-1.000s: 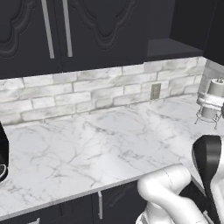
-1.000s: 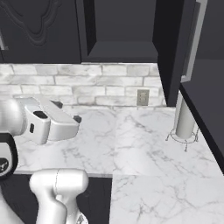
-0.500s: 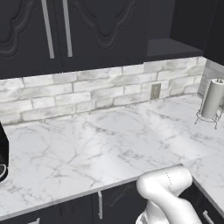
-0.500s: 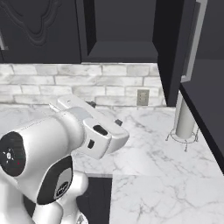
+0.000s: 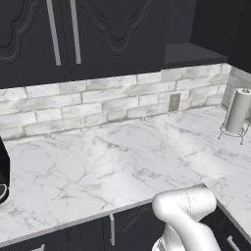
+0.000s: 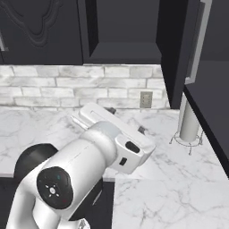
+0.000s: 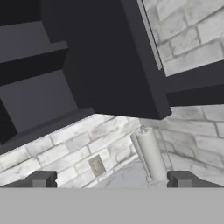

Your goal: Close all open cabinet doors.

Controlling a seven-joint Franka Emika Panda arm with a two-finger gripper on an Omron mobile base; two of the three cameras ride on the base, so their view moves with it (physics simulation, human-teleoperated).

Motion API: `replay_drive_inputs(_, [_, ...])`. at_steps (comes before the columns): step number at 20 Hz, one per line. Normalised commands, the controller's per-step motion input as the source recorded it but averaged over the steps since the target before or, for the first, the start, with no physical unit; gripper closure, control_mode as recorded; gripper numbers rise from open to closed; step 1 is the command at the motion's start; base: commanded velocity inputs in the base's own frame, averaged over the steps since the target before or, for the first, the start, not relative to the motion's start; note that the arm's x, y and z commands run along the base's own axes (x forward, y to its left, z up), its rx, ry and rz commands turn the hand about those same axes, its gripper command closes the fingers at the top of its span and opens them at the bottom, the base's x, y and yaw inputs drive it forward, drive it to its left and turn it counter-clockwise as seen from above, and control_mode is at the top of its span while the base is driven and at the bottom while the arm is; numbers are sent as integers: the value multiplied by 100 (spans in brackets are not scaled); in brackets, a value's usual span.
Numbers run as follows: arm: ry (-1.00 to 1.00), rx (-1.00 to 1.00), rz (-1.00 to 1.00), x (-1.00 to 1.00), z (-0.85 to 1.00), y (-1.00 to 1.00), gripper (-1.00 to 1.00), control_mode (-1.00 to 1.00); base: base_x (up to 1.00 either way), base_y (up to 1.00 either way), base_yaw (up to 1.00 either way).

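One tall black cabinet door [image 6: 178, 53] stands swung open beside the open cabinet [image 6: 125, 31], and I see it nearly edge-on with its silver bar handle [image 6: 198, 42]. In the hand view this open door [image 7: 113, 57] hangs ahead and above, next to the bare shelves [image 7: 30, 70]. Two closed cabinet doors [image 5: 98, 34] with silver handles hang at upper left. My gripper [image 7: 111, 180] is open with nothing between its tips. It hovers over the counter, below the open door and apart from it; the gripper [image 6: 126, 119] points toward the back wall.
A paper towel roll [image 6: 189, 124] on a wire stand sits on the marble counter [image 5: 98, 166] under the open door. A wall outlet [image 5: 174, 102] is in the brick backsplash. A black appliance [image 5: 3, 169] stands at the counter's far left. Drawer fronts run below the counter edge.
The arm has swung to the right: in the right base view the hand moved from the left side to the centre. The paper towel roll is uncovered in the left base view.
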Motion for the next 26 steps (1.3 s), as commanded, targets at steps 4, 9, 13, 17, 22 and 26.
replay_drive_inputs(4, [0, 0, 0, 6, -2, 0, -100, -100, 0, 0, 0])
replay_drive_inputs(9, [-8, 0, 3, 9, 0, -24, -100, -100, 0, 0, 0])
replay_drive_inputs(13, [-14, -1, 10, 0, 9, -38, -100, -100, 0, 0, 0])
replay_drive_inputs(17, [-10, -2, 7, 0, 15, -33, -100, -100, 0, 0, 0])
replay_drive_inputs(22, [-6, 0, 4, 0, 32, -36, -100, -100, 0, 0, 0])
replay_drive_inputs(26, [0, 0, 1, 0, 39, -28, -100, -100, 0, 0, 0])
